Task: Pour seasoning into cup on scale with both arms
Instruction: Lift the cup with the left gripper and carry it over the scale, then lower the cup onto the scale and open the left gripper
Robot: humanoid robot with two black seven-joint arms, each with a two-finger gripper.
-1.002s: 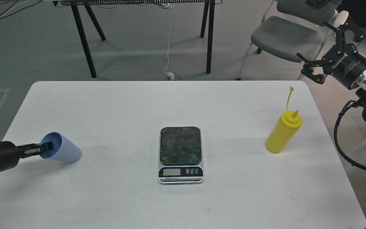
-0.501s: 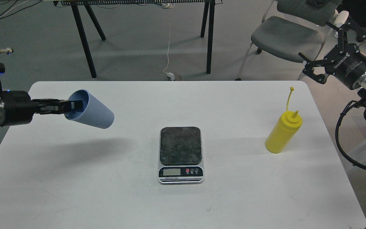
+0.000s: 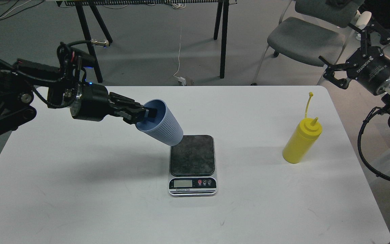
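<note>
My left gripper [image 3: 147,115] is shut on the rim of the light-blue ribbed cup [image 3: 164,126], one finger inside it. The cup hangs tilted in the air, its base down and to the right, over the back left corner of the scale [image 3: 192,164]. The scale lies flat in the middle of the white table [image 3: 80,189], its dark plate bare and its display at the front. The yellow seasoning bottle [image 3: 301,141] stands upright at the right side of the table, its cap strap sticking up. My right gripper [image 3: 349,45] is open and empty, beyond the table's right back corner, above and behind the bottle.
A grey chair [image 3: 303,37] stands behind the right gripper. The black legs of a trestle table [image 3: 90,40] stand on the floor behind the white table. A white cable [image 3: 180,47] hangs down to the floor there.
My left arm has carried the cup up off the table's left side and rightward to the scale's back left corner. The right gripper has barely moved. Bottle and scale are unmoved.
</note>
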